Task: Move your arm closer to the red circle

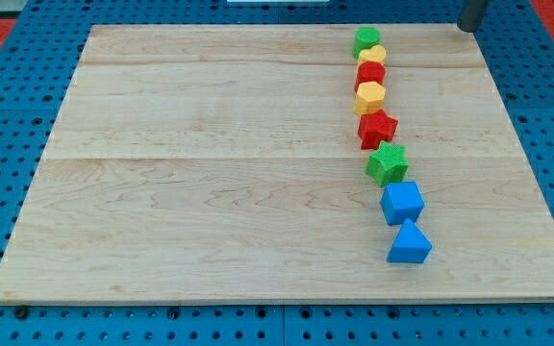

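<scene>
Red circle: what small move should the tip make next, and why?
Probably slide my tip toward the view's left and slightly down. It sits at the view's top right, off the board's corner, while the red circle lies in the block column between the yellow block above and the yellow block below. Stop short to avoid nudging them.

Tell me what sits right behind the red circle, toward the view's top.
A yellow block touches the red circle there, with a green block beyond it. Their lower edges are covered. My tip is far off at the view's top right.
</scene>
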Controlling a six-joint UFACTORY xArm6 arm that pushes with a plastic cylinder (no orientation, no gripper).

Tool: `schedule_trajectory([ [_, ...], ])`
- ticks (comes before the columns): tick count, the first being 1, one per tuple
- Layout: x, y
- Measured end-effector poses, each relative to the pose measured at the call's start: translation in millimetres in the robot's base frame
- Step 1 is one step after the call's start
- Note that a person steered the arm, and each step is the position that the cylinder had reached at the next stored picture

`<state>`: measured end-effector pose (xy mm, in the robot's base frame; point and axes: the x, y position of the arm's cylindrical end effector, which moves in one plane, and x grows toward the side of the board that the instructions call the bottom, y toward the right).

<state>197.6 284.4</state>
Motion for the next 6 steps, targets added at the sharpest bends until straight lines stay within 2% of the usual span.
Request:
schedule_trajectory([
  [1,0.0,0.0],
  [2,36.3,6.9],
  [3,95.3,-15.3],
  [5,104.3,-82.1],
  [6,104.3,-135.8],
])
